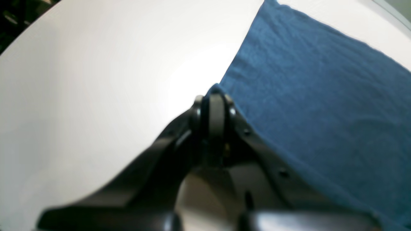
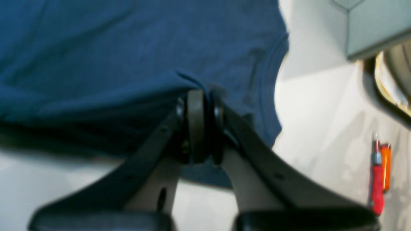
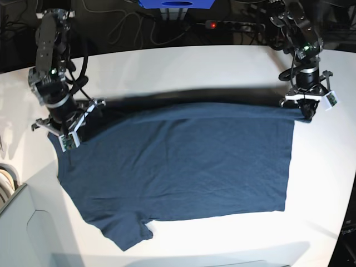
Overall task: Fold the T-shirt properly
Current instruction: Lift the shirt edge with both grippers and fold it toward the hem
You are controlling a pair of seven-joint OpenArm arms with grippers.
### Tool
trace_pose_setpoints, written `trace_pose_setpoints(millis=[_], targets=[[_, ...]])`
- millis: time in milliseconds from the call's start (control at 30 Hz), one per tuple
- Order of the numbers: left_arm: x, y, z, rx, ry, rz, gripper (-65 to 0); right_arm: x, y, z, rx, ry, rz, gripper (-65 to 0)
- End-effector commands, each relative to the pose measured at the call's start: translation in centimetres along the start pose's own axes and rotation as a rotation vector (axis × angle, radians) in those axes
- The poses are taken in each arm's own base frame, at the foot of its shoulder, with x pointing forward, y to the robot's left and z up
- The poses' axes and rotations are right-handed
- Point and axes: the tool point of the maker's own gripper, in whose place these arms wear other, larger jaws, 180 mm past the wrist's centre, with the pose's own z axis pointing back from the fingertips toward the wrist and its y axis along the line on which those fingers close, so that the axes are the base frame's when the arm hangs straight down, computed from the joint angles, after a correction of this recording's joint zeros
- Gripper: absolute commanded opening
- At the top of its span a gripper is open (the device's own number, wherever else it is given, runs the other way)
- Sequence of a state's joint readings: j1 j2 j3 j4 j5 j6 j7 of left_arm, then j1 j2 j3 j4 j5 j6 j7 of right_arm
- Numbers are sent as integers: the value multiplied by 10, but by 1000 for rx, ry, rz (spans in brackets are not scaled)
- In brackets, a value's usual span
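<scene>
The plain dark navy-blue short-sleeved cotton T-shirt (image 3: 178, 167) lies spread over the white bench (image 3: 183, 67), hem toward the base view's right, a sleeve at lower left. The far edge of the cloth is raised off the surface, a dark shadow band showing behind it.

The left gripper (image 3: 305, 108), on the base view's right, has its jaws clenched on the far hem corner of the T-shirt; in the left wrist view (image 1: 214, 96) a small point of blue fabric sits pinched at the jaw tips, with the cloth stretching away to the right.

The right gripper (image 3: 71, 130), on the base view's left, has its jaws clenched on the fabric at the shoulder end; in the right wrist view (image 2: 201, 93) a fold of cloth bunches at the tips, with a curved shirt edge just to the right.

A red-handled tool (image 2: 377, 186) and an orange object (image 2: 386, 166) lie side by side on the bench, well apart from the shirt.
</scene>
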State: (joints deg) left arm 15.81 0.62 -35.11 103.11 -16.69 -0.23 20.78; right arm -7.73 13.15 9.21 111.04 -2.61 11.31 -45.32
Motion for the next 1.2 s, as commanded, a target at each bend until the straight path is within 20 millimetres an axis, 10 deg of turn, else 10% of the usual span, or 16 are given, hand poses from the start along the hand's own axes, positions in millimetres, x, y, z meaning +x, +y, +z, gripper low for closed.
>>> trace_pose_setpoints(millis=[0,500,1167], targets=[[11,0,-5,1,-42,6,-650,13,-5,-4,-4,-38,6,-649],[0,-33,-47,-95,6,-9,-650,45,-9,-77,48,-43,-33,-649],[42,-40,-74,-108,-76,-6,-650,54,-19,-86,35,-86,-55,-649]])
